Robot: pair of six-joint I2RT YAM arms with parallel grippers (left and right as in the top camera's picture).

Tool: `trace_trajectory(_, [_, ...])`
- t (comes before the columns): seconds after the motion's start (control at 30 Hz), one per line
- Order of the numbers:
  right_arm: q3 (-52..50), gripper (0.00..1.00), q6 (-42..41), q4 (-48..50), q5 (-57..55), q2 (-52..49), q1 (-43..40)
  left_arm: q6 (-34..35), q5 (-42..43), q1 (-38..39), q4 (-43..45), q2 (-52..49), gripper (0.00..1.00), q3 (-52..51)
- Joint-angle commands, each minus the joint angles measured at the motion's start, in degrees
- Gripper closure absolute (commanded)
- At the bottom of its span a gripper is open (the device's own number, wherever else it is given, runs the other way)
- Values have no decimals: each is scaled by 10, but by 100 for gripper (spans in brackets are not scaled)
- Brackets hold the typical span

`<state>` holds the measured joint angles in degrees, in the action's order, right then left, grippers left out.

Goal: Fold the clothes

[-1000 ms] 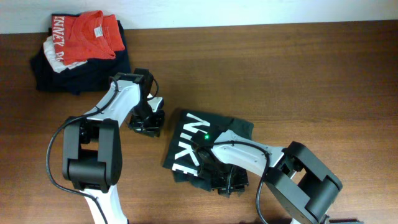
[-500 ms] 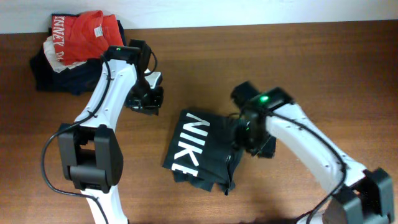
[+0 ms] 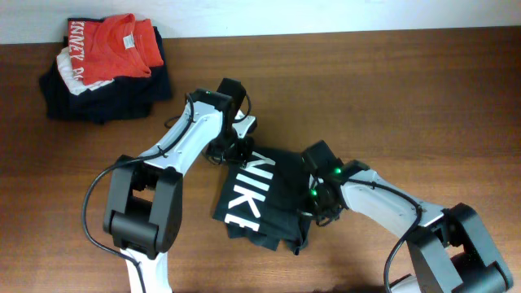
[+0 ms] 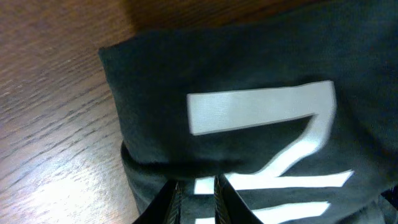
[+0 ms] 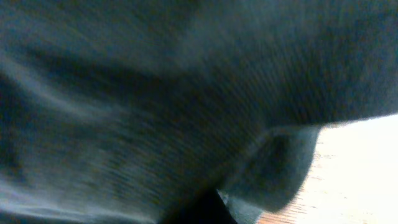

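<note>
Overhead, left claw (image 3: 237,155) is sitting at the black T-shirt's (image 3: 277,181) eleven-o'clock corner, right claw (image 3: 314,210) at three o'clock; I cannot tell whether either is gripping.

Prob. robot lab: bare wood table (image 3: 423,89), white wall (image 3: 326,12), robot arms (image 3: 183,142).

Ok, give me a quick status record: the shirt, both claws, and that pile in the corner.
shirt: black T-shirt, partly folded, white block letters facing up, mid-table
left claw: at the shirt's far left corner; wrist view shows fingers close together over a folded edge, grip unclear
right claw: at the shirt's right edge; wrist view filled with blurred dark fabric, state unclear
pile: red-orange shirt on dark folded garments, far left corner, apart from both arms
surface: wooden table
</note>
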<state>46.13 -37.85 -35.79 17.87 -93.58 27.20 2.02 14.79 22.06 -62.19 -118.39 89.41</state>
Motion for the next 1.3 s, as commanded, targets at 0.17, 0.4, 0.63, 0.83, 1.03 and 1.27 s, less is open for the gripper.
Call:
trace_trajectory(0.17, [29, 96, -13, -162, -108, 3, -75, 29, -136, -29, 21, 11, 82, -27])
trace_trajectory(0.4, [255, 1, 62, -363, -162, 3, -156, 7, -23, -53, -78, 12, 36, 98])
trace_trajectory(0.63, [432, 1, 152, -475, -169, 3, -341, -110, 193, -52, -90, 11, 1, 2])
trace_trajectory(0.83, [436, 1, 167, -489, -166, 3, -440, -136, 267, -52, 0, 11, 1, -146])
trace_trajectory(1.03, [436, 2, 167, -489, -167, 3, -441, -74, 294, -11, 146, 11, 11, -247])
trace_trajectory(1.27, [436, 1, 167, -495, -167, 3, -441, -13, 226, 22, 214, 11, 98, -244])
